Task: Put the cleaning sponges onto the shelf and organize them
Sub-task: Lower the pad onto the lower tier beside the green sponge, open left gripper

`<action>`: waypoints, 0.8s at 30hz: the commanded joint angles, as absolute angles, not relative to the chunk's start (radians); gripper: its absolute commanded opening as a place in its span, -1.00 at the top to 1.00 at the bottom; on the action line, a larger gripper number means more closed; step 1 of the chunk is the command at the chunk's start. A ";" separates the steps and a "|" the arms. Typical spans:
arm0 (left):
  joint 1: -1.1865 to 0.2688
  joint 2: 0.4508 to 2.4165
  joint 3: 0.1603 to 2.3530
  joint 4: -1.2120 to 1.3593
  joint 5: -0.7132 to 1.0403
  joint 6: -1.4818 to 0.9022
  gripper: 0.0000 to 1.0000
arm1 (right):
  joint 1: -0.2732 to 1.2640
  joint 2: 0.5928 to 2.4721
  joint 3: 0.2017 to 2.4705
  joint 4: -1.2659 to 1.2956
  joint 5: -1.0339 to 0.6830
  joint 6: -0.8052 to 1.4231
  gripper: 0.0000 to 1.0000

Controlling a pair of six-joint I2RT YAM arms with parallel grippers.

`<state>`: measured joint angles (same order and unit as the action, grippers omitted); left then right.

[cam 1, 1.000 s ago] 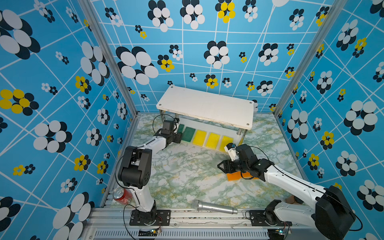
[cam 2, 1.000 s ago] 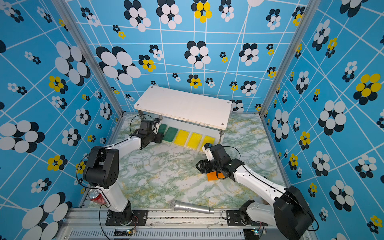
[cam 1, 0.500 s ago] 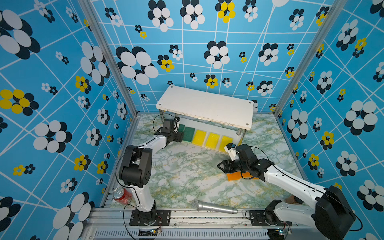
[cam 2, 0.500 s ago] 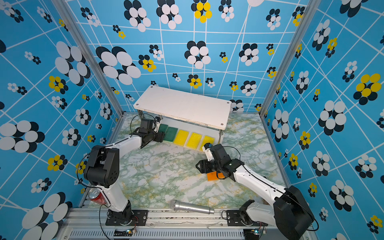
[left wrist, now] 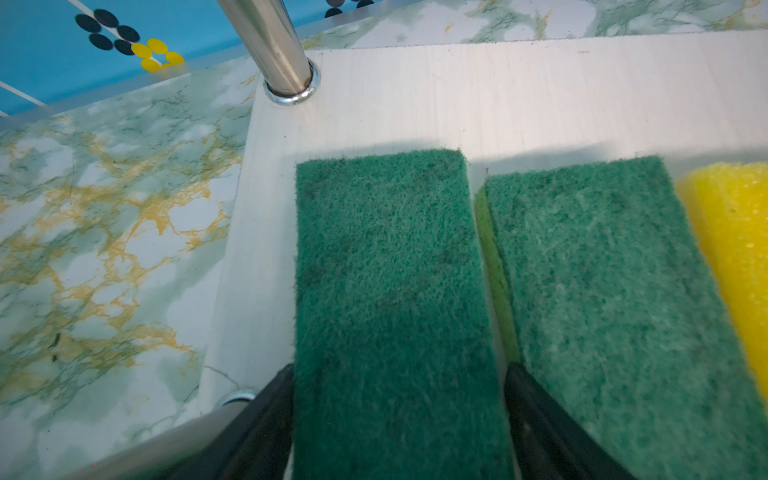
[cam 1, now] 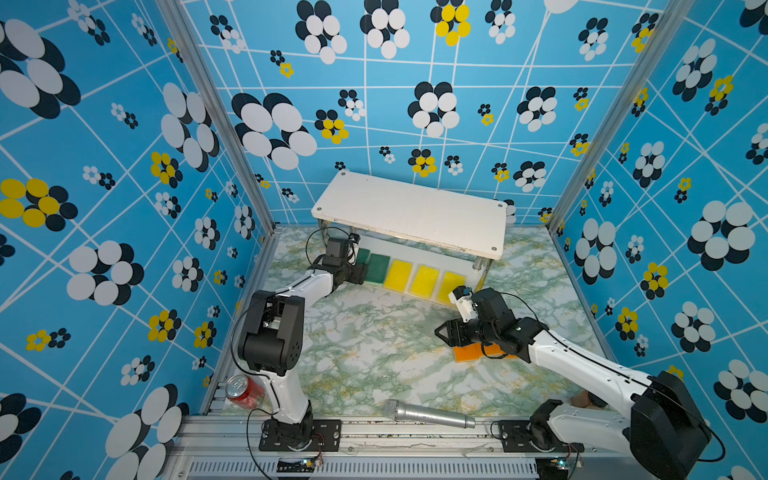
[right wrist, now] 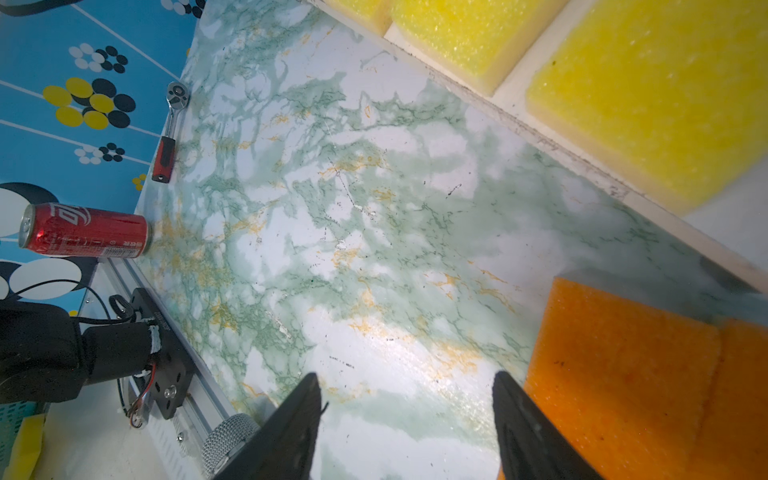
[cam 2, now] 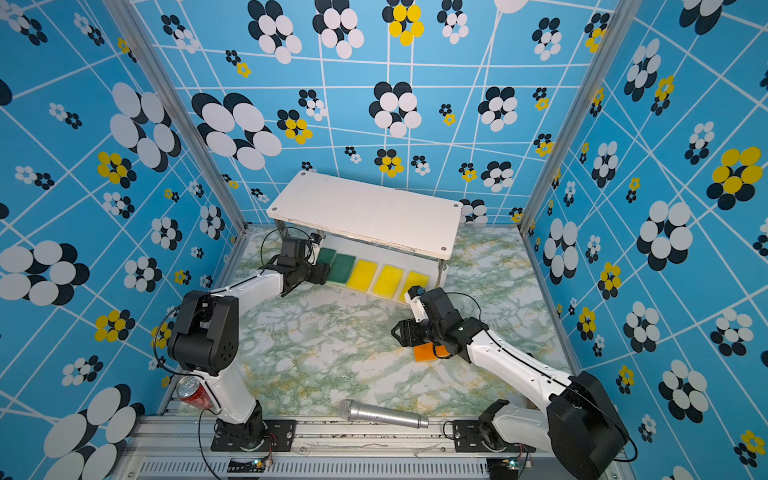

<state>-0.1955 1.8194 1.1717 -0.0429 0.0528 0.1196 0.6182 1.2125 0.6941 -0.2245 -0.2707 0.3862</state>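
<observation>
On the lower board (left wrist: 540,95) of the shelf (cam 1: 409,208), draw the left pincer (left wrist: 399,368), spread around the flat green sponge (left wrist: 386,257), straight back without dragging it; next bring the right pincer (right wrist: 405,376), spread and empty, over the orange sponges (right wrist: 615,374) beside it on the worktop (right wrist: 332,208).

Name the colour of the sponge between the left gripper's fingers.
The sponge is dark green, clearest in the left wrist view.
</observation>
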 commanded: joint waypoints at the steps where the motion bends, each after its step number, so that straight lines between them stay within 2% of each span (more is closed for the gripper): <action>1: -0.174 1.801 1.151 -0.022 0.006 0.099 -0.56 | 0.612 1.195 0.686 -0.224 -0.260 0.400 -0.35; 8: -0.179 1.795 1.137 -0.006 -0.002 0.095 -0.49 | 0.612 1.197 0.684 -0.223 -0.261 0.400 -0.35; 24: -0.186 1.749 1.091 0.029 -0.021 0.109 -0.61 | 0.612 1.197 0.683 -0.221 -0.265 0.400 -0.35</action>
<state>-0.1970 1.7870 1.1057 0.0074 0.0189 0.1139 0.6182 1.2125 0.6941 -0.2245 -0.2707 0.3862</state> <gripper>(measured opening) 0.804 0.675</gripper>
